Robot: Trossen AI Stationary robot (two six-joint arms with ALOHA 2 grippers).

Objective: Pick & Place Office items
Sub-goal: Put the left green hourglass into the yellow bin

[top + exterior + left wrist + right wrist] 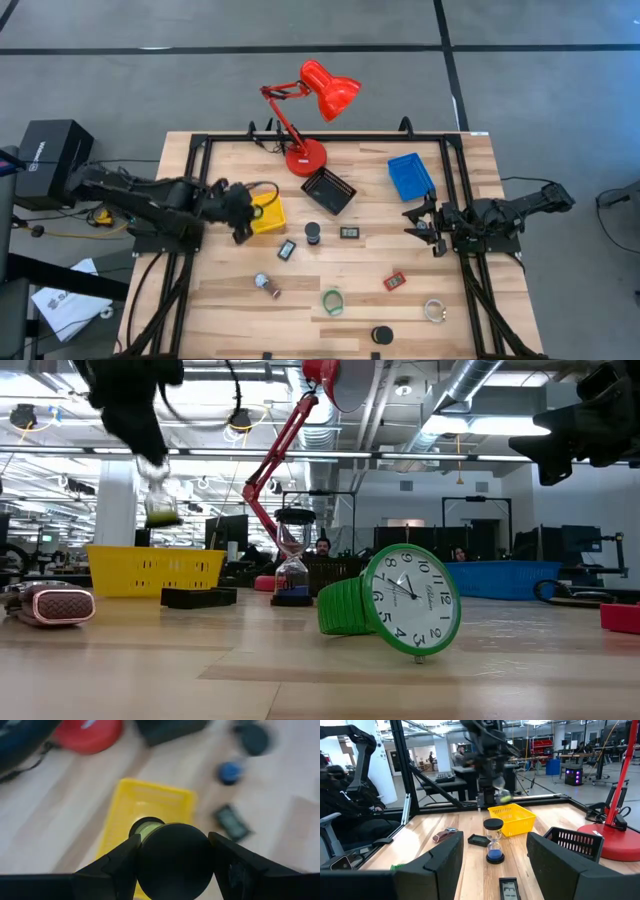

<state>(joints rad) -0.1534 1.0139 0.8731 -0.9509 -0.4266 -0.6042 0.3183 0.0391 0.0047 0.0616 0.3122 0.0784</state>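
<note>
Our left gripper (243, 212) hangs over the yellow tray (268, 214), clamped on a black-capped hourglass (172, 857) — held above the table. Our right gripper (430, 226) waits beside the blue tray (410, 175), fingers apart and empty.

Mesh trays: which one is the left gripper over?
The yellow tray; the left gripper hangs at its edge holding a black-capped hourglass.

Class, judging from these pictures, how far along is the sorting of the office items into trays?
Done: nothing visibly sorted yet.
In hand: the left tool holds a green-sand hourglass above the yellow tray.
Left: green watch, hourglass and red piece lie on the table.
</note>
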